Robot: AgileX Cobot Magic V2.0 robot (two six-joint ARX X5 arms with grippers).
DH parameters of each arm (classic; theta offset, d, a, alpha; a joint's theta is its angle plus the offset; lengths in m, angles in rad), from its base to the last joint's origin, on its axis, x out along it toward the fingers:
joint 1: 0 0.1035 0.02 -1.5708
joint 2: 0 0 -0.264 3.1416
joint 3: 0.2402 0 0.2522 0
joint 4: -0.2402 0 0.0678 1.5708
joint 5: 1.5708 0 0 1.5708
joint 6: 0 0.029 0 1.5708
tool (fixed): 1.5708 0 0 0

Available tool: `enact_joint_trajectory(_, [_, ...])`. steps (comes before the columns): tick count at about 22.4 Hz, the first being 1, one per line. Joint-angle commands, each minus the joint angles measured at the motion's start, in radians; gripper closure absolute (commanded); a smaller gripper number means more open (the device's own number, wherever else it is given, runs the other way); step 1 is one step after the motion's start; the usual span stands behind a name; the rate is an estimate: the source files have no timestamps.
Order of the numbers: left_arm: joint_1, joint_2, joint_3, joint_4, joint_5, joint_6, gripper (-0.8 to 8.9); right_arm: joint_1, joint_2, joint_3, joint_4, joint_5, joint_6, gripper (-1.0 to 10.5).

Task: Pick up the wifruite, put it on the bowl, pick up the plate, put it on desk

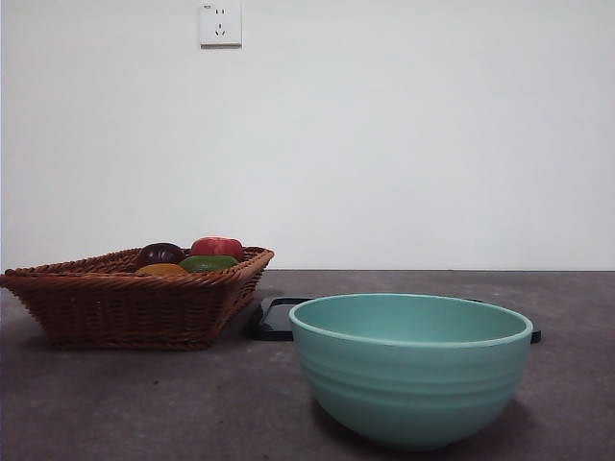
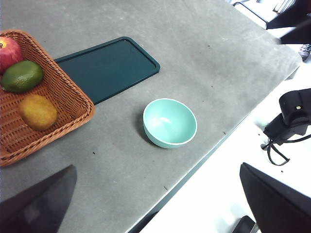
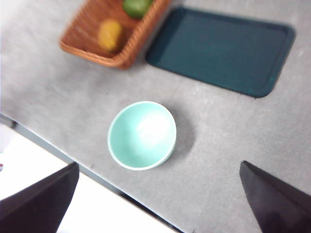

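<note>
Fruit (image 2: 38,112) in the basket (image 2: 73,104) looks light, firm, a bit slick — best pinched across its middle. Both tools spread wide, holding nothing.

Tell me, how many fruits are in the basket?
4, all in the basket: a yellow one, a green one, a red one, a dark one. More may hide.

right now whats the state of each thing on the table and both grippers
wifruite: lying in the wicker basket, not held
bowl: upright on the desk, empty
black tray: flat on the desk, nothing on it
red apple: in the basket
green fruit: in the basket
left gripper: open, holding nothing
right gripper: open, holding nothing
</note>
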Motion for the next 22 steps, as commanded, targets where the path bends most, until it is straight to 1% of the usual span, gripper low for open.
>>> enact_joint_trajectory(1, [-0.006,0.004,0.011,0.011,0.003,0.008,2.47,0.008,-0.075,0.016,-0.006,-0.001,0.028,3.3])
enact_joint_trajectory(4, [-0.006,0.004,0.011,0.012,0.003,0.008,2.52,0.008,-0.148,0.016,-0.006,0.002,0.029,3.3])
enact_joint_trajectory(5, [-0.006,0.004,0.011,0.012,0.003,0.008,2.56,0.008,-0.162,0.016,-0.006,0.002,0.029,3.6])
enact_joint_trajectory(6, [-0.006,0.004,0.011,0.012,0.003,0.008,2.8,0.008,-0.167,0.016,-0.006,0.002,0.029,4.0])
enact_joint_trajectory(7, [-0.006,0.004,0.011,0.011,0.003,0.008,3.71,0.008,-0.167,0.016,-0.006,0.002,0.029,4.9])
enact_joint_trajectory(10, [-0.006,0.004,0.011,0.011,0.003,0.008,8.27,0.008,-0.167,0.016,-0.003,0.001,0.029,9.3])
enact_joint_trajectory(11, [-0.006,0.004,0.011,0.011,0.003,0.008,7.89,0.008,-0.167,0.016,-0.002,0.002,0.028,9.4])
enact_joint_trajectory(12, [-0.006,0.004,0.011,0.011,0.003,0.008,8.0,0.008,-0.167,0.016,-0.002,0.006,0.028,9.3])
enact_joint_trajectory(22, [-0.006,0.004,0.011,0.011,0.003,0.008,7.99,0.008,-0.167,0.016,-0.003,0.006,0.028,9.3])
